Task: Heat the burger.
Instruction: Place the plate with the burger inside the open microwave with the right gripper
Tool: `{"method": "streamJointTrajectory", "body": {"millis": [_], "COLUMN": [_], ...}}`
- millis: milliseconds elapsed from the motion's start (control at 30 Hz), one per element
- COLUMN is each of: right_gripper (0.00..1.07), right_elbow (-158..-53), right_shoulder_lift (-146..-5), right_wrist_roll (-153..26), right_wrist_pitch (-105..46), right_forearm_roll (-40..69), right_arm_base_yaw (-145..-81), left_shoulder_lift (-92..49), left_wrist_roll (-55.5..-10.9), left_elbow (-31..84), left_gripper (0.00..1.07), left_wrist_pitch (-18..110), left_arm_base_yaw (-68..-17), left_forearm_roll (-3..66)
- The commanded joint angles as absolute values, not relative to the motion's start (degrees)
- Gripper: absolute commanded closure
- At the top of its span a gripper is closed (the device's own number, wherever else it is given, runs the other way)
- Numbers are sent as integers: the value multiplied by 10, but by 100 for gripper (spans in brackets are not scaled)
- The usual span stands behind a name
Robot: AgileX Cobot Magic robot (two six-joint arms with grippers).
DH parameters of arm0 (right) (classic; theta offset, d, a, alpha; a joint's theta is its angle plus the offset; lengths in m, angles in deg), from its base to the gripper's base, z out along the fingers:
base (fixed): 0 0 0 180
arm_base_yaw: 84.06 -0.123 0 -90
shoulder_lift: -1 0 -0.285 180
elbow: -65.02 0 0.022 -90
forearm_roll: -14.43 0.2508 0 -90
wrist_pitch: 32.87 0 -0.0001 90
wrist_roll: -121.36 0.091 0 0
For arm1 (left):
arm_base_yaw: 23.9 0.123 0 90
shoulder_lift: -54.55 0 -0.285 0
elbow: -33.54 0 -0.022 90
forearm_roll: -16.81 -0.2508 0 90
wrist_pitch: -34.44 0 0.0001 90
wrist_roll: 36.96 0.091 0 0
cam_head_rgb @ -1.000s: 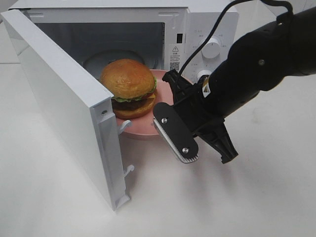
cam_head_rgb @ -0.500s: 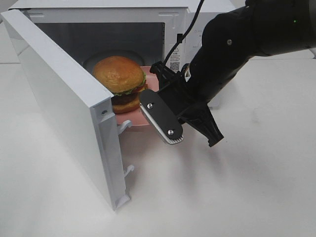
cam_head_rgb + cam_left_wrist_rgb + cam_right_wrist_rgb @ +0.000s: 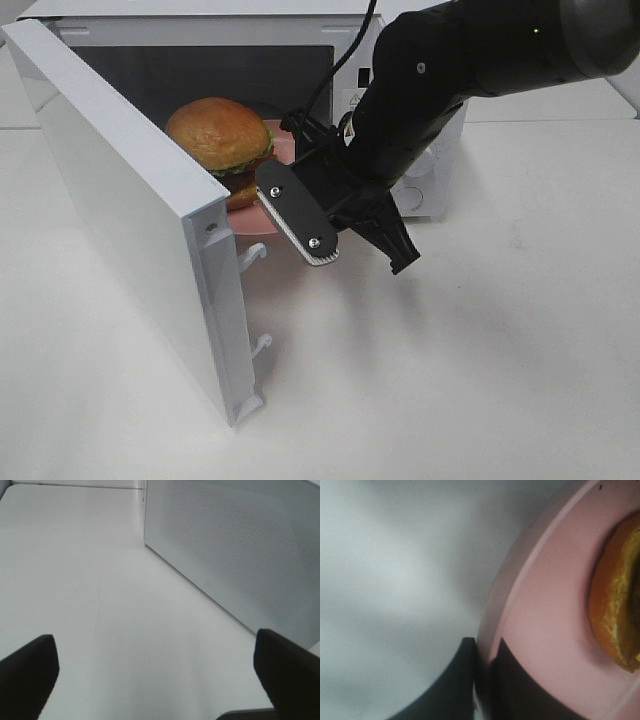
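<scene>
No legible text; only a warning-triangle sticker [image 3: 352, 99] on the microwave [image 3: 130, 210] front, print too small

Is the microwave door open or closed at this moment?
Open. The door stands swung out from the microwave, and the burger shows through the opening.

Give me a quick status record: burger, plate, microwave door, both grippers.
burger: on the pink plate, at the mouth of the microwave cavity
door: swung open
right gripper: shut on the pink plate's rim
left gripper: open, holding nothing, over the table beside the microwave
task stage: door not yet closed, so heating cannot have begun
</scene>
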State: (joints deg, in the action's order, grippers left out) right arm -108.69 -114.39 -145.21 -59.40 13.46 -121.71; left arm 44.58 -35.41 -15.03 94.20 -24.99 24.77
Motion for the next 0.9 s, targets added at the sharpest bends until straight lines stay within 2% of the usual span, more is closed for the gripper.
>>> {"method": "streamJointTrajectory", "body": {"millis": [33,900], "right_gripper": [107,107], "right_elbow": [-1109,-1250], "right_shoulder_lift": [-1143,-1241], "right_wrist_roll": [-1450,-1388], "right_wrist_pitch": [-566,-592], "right_forearm_roll": [135,103], "right_arm_base_yaw": [-1216,-1216], "left_shoulder_lift": [448,448], "left_wrist_roll": [-355,-355], "left_elbow": [-151,-151], "left_gripper": [9,9], "left_wrist_pitch": [937,937], "left_arm_base_yaw": [-249,-249], "left_forearm_roll": [253,253]}}
